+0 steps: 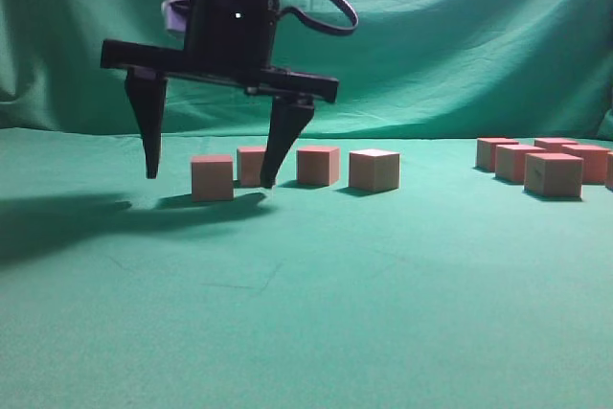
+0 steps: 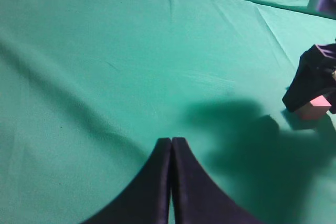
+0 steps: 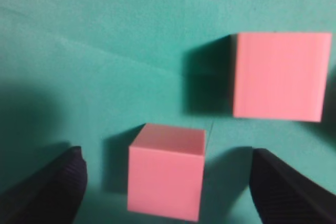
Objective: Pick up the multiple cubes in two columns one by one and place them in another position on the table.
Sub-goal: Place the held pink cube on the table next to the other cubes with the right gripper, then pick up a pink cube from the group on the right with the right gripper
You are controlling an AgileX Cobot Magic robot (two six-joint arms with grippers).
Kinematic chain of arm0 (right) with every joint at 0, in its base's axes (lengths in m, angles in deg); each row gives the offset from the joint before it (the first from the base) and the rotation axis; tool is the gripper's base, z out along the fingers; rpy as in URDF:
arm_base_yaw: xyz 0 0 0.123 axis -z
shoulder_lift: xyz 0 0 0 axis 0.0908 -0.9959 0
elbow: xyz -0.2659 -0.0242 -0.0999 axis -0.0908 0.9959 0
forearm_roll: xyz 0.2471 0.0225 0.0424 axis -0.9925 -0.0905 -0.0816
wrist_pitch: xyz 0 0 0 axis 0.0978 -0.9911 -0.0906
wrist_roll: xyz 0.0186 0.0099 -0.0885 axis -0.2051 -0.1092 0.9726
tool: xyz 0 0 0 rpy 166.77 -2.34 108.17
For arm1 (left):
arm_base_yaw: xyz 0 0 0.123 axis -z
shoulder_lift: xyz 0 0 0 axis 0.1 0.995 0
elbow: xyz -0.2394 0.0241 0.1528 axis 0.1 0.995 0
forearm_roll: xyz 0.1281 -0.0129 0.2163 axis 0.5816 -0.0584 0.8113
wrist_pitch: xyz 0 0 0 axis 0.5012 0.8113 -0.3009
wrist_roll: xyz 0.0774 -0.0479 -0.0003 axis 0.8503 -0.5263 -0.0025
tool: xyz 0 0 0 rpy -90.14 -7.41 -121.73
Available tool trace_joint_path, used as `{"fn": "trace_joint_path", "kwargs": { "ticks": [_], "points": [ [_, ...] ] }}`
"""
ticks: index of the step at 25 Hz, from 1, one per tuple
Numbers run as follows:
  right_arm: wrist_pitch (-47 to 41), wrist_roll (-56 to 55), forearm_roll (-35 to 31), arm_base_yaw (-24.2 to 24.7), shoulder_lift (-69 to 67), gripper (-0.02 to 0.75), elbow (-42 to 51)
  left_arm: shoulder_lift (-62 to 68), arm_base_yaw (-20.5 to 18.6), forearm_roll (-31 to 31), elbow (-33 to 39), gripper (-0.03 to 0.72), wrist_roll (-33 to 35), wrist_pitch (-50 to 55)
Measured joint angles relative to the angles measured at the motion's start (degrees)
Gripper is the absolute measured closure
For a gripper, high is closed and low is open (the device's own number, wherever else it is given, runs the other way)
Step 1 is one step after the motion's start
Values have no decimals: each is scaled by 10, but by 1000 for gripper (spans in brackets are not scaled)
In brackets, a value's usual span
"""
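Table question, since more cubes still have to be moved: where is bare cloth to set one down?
Bare: the wide front of the table, and the gap between the left four cubes and the right cluster. Crowded: under the open right gripper.

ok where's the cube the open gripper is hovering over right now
In the exterior view the cube sits left of centre on the table, leftmost of four, between the right gripper's spread fingers, apart from both.
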Motion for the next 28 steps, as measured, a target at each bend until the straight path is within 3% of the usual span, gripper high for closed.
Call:
{"fn": "trace_joint_path", "kwargs": {
  "ticks": [4,9,10,19,23,28],
  "points": [
    [-59,19,1,0,-4,176,-62,0,0,0,0,688,0,0],
    [-72,47,2,2,5,176,-141,0,0,0,0,688,0,0],
    [-74,55,2,2,10,218,-150,0,0,0,0,688,0,0],
    [-83,129,32,18,161,221,-157,0,0,0,0,688,0,0],
    [-84,134,85,32,263,221,-94,0,0,0,0,688,0,0],
    [-86,132,101,71,372,221,72,0,0,0,0,688,0,0]
  ]
}}
